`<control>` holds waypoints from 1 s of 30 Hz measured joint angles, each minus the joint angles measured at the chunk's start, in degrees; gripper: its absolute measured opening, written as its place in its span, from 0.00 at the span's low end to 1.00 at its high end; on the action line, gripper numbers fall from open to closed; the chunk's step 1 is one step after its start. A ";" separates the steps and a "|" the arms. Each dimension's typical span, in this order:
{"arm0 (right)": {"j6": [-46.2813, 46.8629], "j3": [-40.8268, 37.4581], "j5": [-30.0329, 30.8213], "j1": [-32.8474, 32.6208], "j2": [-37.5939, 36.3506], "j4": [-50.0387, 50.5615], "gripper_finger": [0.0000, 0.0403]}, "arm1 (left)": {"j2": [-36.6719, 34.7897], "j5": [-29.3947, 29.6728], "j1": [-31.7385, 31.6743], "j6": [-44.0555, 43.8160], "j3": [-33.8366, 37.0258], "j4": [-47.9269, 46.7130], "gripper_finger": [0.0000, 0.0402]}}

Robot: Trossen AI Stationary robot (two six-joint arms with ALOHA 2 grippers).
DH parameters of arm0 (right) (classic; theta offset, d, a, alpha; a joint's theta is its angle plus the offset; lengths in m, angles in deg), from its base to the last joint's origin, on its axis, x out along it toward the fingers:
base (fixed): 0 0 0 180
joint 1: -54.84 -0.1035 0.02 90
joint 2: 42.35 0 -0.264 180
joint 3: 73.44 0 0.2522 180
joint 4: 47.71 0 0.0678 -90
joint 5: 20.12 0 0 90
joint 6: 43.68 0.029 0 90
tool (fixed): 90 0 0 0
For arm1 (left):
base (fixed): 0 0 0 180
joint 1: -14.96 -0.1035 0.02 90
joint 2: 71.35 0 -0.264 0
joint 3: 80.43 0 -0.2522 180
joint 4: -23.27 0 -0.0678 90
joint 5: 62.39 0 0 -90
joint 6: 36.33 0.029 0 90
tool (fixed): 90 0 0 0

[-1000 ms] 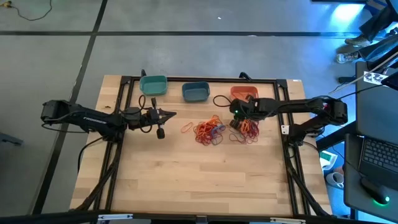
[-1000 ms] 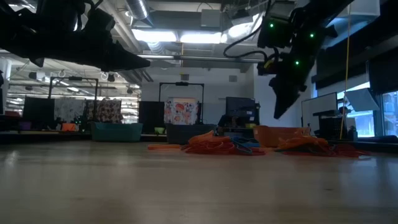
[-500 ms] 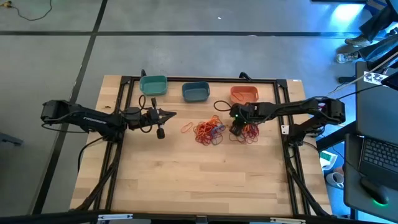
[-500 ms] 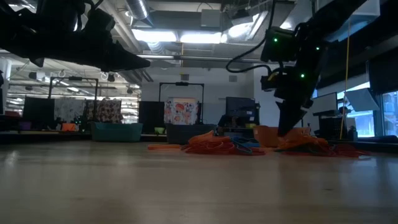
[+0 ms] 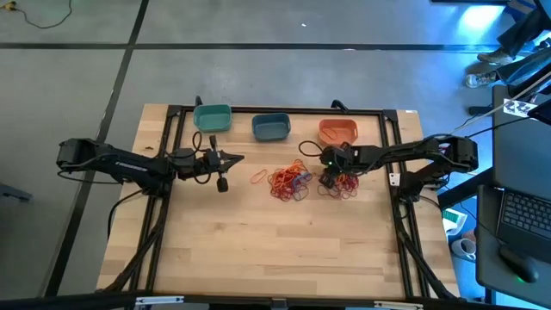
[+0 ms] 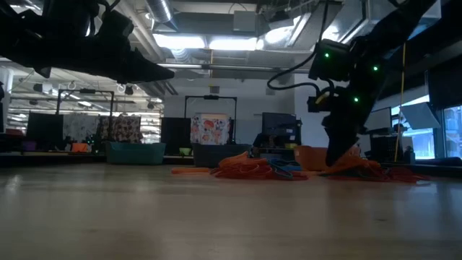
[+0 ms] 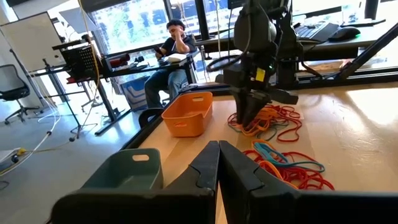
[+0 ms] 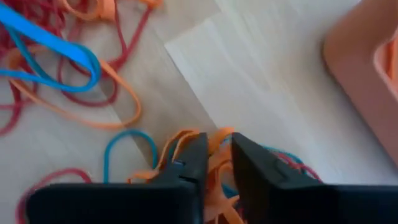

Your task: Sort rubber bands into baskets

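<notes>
Right pincer (image 8: 216, 163) is bearing down into the smaller heap of rubber bands (image 5: 341, 182) toward the right edge of the desk (image 5: 258, 250), its fingers drawn nearly together with orange loops lying between and around them; whether a band is truly being gripped cannot be told. This heap is sitting just in front of the orange basket (image 5: 337, 130), which is standing at the far edge near the right corner. A larger tangle of red, orange and blue bands (image 5: 287, 182) is lying toward the middle of the desk, with one stray orange loop (image 5: 258, 176) just beside it. The slate blue basket (image 5: 270, 127) and the teal basket (image 5: 212, 117) are standing along the same far edge, toward the left.

Left pincer (image 7: 217, 163) is waiting clenched and empty above the left half of the desk, well apart from the bands.

Judged step: picking an orange band out of the heap. The next move is calling for a firm pinch on a single loop, a lift that frees it from its neighbours, and a short carry toward the far edge to the orange basket.
</notes>
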 joint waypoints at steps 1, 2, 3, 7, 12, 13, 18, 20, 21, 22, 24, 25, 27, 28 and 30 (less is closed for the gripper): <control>-0.01 -0.23 0.00 0.00 0.00 -0.02 0.08 | 0.00 0.00 0.00 -0.01 0.00 0.00 0.01; -0.17 -0.38 0.02 0.00 0.00 -0.04 0.04 | 0.00 0.00 0.00 0.01 0.00 0.01 0.01; -0.73 -0.47 0.17 0.00 0.00 -0.12 0.02 | 0.00 -0.01 0.00 0.01 0.00 0.10 0.01; -3.11 -0.47 1.98 -0.02 0.00 -4.57 0.04 | -0.02 0.00 0.00 0.01 0.00 0.39 0.01; -7.67 -0.43 9.90 -0.02 0.00 -11.28 0.01 | -0.02 0.00 0.00 0.02 0.00 0.39 0.01; -8.50 -0.43 11.72 -0.02 0.00 -12.24 0.01 | -0.02 0.00 0.02 0.03 0.00 0.39 0.01; -12.09 -0.42 20.06 -0.02 -0.33 -15.30 0.01 | -0.02 0.00 0.00 0.01 0.00 0.37 0.01; -13.49 -0.40 23.20 -0.02 -0.87 -15.74 0.01 | -0.02 0.00 0.00 0.01 0.00 0.37 0.01; -13.88 -0.40 25.46 -0.07 -1.20 -16.45 0.01 | -0.02 0.00 0.00 0.03 0.00 0.37 0.01; -14.43 -0.36 27.59 -0.09 -1.75 -16.74 0.01 | -0.02 0.00 0.02 0.02 0.00 0.36 0.01; -15.49 -0.36 31.92 -0.11 -3.02 -16.70 0.02 | -0.01 0.00 0.00 0.02 0.00 0.38 0.01; -16.25 -0.36 33.68 -0.07 -3.63 -16.56 0.01 | -0.02 0.00 0.01 0.03 0.00 0.32 0.01; -17.25 -0.36 35.04 0.04 -4.77 -16.39 0.01 | -0.02 0.00 0.00 0.01 0.00 0.33 0.01; -17.72 -0.36 34.51 0.24 -5.25 -16.42 0.01 | 0.00 0.00 0.00 -0.03 0.00 0.31 0.01; -16.17 -0.34 28.54 0.44 -5.73 -16.17 0.01 | -0.02 0.00 0.00 -0.03 0.00 0.26 0.01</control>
